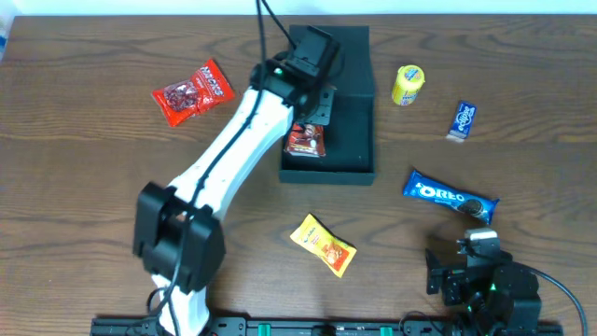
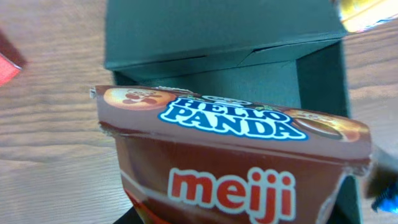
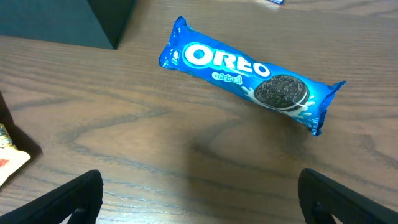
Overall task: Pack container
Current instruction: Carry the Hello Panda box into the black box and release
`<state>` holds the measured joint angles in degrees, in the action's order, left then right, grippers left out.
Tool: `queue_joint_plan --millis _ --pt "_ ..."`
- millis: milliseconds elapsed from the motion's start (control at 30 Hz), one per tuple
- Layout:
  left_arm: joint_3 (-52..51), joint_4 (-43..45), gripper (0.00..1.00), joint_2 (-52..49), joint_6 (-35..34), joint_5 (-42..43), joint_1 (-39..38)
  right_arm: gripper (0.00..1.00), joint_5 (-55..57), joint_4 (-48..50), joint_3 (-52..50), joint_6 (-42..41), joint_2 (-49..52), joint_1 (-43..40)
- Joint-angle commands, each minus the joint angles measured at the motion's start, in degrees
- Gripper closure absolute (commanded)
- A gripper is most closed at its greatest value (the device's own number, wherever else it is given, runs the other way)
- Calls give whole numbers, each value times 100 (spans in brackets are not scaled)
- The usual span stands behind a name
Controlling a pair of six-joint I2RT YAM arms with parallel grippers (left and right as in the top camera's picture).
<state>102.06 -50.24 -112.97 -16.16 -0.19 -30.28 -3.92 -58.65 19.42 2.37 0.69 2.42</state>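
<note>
The dark teal container (image 1: pixel 359 140) lies open at the table's top middle, its flap lid (image 1: pixel 350 61) folded back. My left gripper (image 1: pixel 312 117) is shut on a brown Hello Panda packet (image 1: pixel 305 140) and holds it over the container's left part. In the left wrist view the packet (image 2: pixel 230 162) fills the frame in front of the container's inside (image 2: pixel 249 84); the fingers are hidden behind it. My right gripper (image 3: pixel 199 199) is open and empty at the front right, low over bare wood, short of the blue Oreo pack (image 3: pixel 245 71).
On the table lie a red snack bag (image 1: pixel 193 91) at the back left, a yellow packet (image 1: pixel 323 245) at the front middle, the Oreo pack (image 1: pixel 451 196) on the right, a yellow cup snack (image 1: pixel 408 84) and a small blue bar (image 1: pixel 463 119) at the back right.
</note>
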Motion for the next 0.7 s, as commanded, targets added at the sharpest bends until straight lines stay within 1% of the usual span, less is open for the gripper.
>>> queue_joint_plan --millis 0,333,533,633,667 --pt "162 22 79 -251 -358 -48 15 1 -20 -24 -33 70 -37 -42" --pt "162 -9 79 -734 -358 -323 15 1 -17 -24 -33 70 -37 -42" --pt "157 -52 79 -881 -356 -343 26 1 -17 -24 -33 70 -37 -42" --pt "157 -28 78 -925 -356 -343 26 1 -17 -26 -33 70 -35 -42" --pt "160 -26 75 -955 -356 -358 26 1 -17 -26 -33 70 -35 -42"
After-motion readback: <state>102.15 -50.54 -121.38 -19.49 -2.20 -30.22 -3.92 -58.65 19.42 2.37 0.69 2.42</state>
